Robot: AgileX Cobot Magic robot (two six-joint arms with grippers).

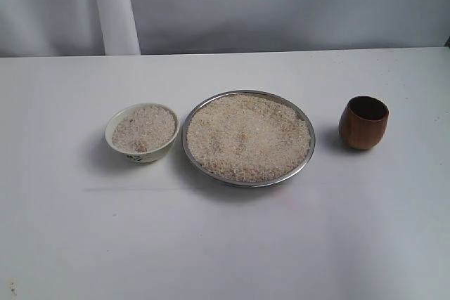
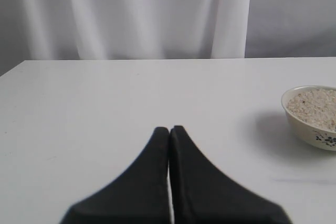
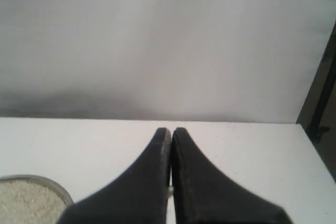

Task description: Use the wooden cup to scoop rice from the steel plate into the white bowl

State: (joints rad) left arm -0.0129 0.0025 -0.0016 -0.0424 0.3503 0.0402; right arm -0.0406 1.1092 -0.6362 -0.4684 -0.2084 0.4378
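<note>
Each closed and empty, the left end effector (image 2: 169,129) and right end effector (image 3: 171,130) hover over the counter (image 1: 225,244). Farther on sit the white bowl (image 1: 144,155), also filled, just beside the steel plate (image 1: 246,185) heaped with rice (image 1: 246,137), and the wooden cup (image 1: 363,128) upright, apart at its right. A curtain (image 1: 281,5) hangs behind

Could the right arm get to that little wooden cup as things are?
Probably yes: the wooden cup stands upright and alone, clear of the steel plate. The right gripper is shut, so it would have to open first.
</note>
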